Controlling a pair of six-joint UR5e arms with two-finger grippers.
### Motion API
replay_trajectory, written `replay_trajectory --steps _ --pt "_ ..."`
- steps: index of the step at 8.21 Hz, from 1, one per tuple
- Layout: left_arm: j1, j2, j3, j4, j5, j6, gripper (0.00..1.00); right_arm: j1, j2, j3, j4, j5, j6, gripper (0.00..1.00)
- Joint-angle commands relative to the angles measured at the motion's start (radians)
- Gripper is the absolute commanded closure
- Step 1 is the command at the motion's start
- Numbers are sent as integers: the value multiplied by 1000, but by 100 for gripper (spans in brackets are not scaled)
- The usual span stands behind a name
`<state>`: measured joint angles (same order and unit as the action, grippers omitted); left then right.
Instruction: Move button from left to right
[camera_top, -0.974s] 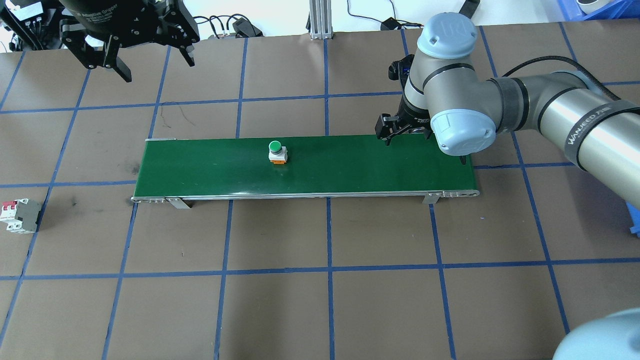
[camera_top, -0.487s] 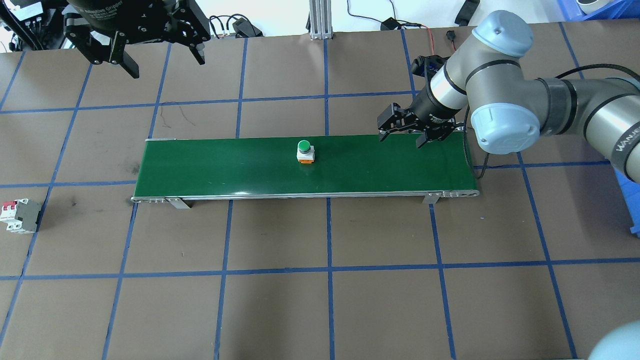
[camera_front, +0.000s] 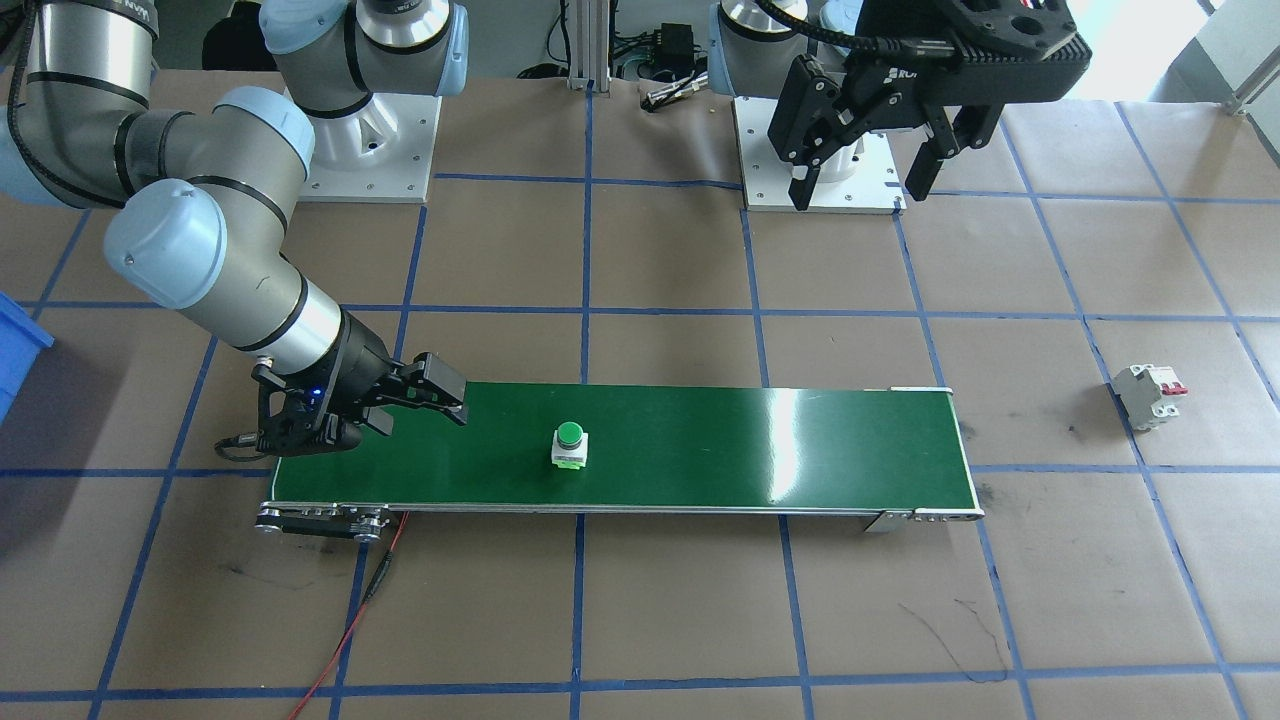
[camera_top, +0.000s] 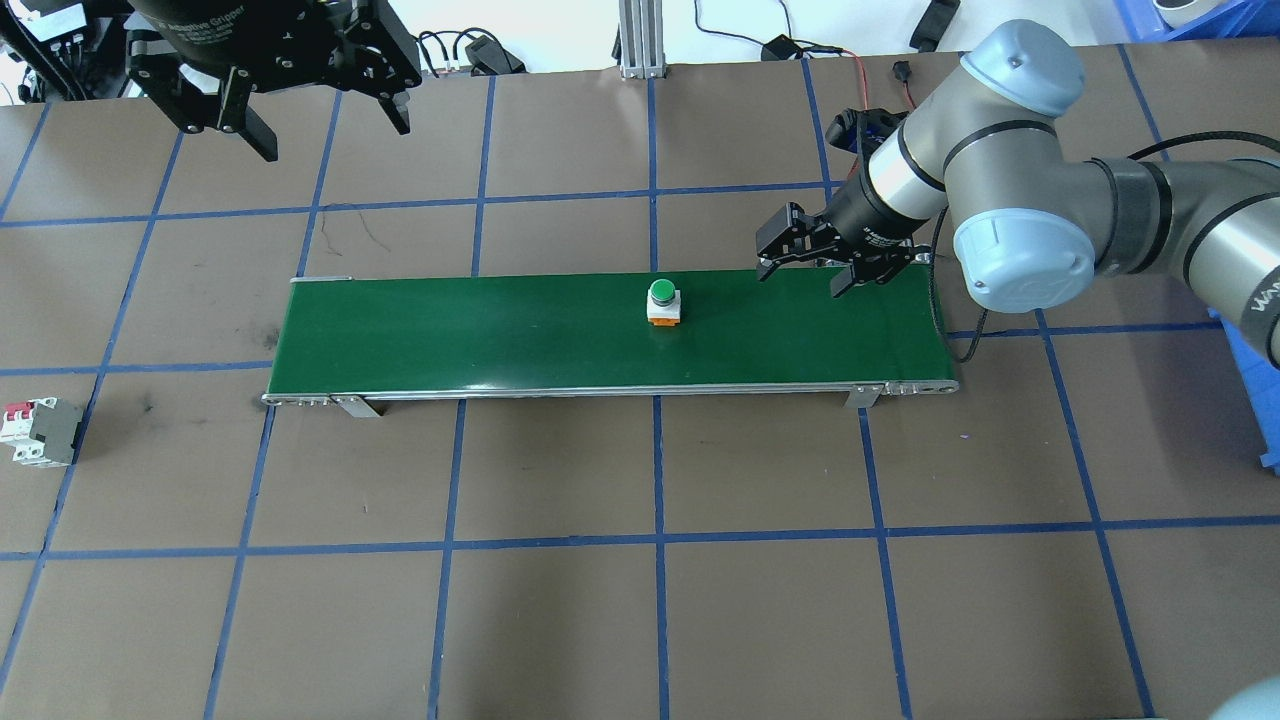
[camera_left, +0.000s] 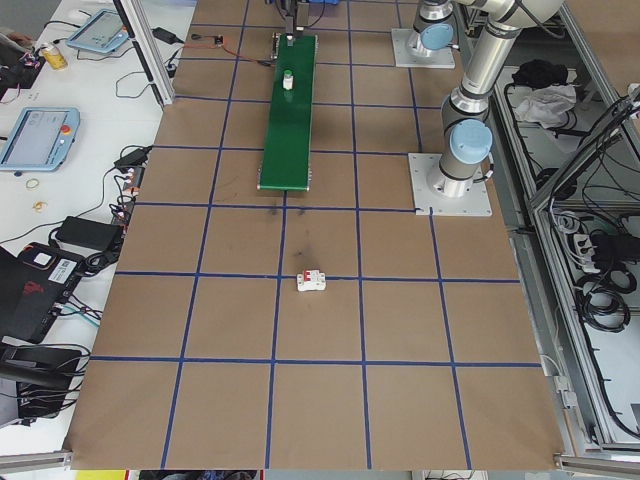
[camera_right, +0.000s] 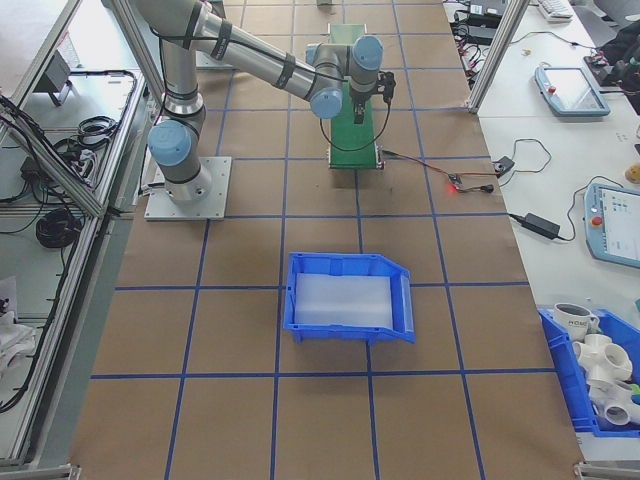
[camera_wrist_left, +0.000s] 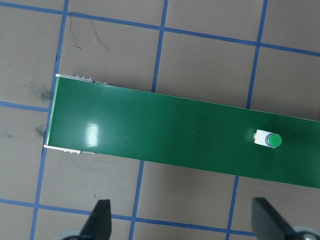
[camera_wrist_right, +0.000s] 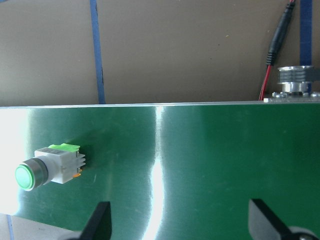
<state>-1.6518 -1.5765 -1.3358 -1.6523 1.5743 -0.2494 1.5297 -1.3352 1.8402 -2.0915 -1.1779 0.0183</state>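
The button (camera_top: 662, 300), with a round green cap on a whitish base, stands near the middle of the green conveyor belt (camera_top: 450, 340). It also shows in the front view as the button (camera_front: 569, 444), and lying sideways in the right wrist view as the button (camera_wrist_right: 50, 167). My right gripper (camera_top: 800, 278) hangs open low over the belt's right end, to the right of the button and apart from it. My left gripper (camera_top: 335, 140) is open and high above the far left of the table, holding nothing. Its wrist camera sees the button (camera_wrist_left: 267, 139) far below.
A white circuit breaker (camera_top: 40, 432) with red levers lies on the table left of the belt. A blue bin (camera_right: 350, 300) stands at the robot's right end of the table. A red cable (camera_front: 350, 620) trails from the belt's right end.
The button has travelled to the right along the belt. My right arm turned its gripper and raised it slightly over the belt's right end. The left gripper shifted slightly.
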Motion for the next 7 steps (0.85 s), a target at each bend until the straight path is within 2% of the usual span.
replay_trajectory --steps 1,2,4,5,6,7 --pt "0 7 0 -1 -2 -1 0 30 -1 -9 -13 1 114 3" --pt "-2 4 0 -4 0 -1 0 67 11 -21 -40 0 174 3" --pt "-3 16 0 -32 0 -1 0 82 74 -24 -132 -46 218 3" --pt "-3 16 0 -70 0 -1 0 82 91 -24 -145 -52 216 3" --pt "-2 16 -2 -73 0 -1 0 82 103 -24 -144 -99 213 3" --pt "-2 16 0 -73 1 -1 0 82 111 -24 -142 -126 172 8"
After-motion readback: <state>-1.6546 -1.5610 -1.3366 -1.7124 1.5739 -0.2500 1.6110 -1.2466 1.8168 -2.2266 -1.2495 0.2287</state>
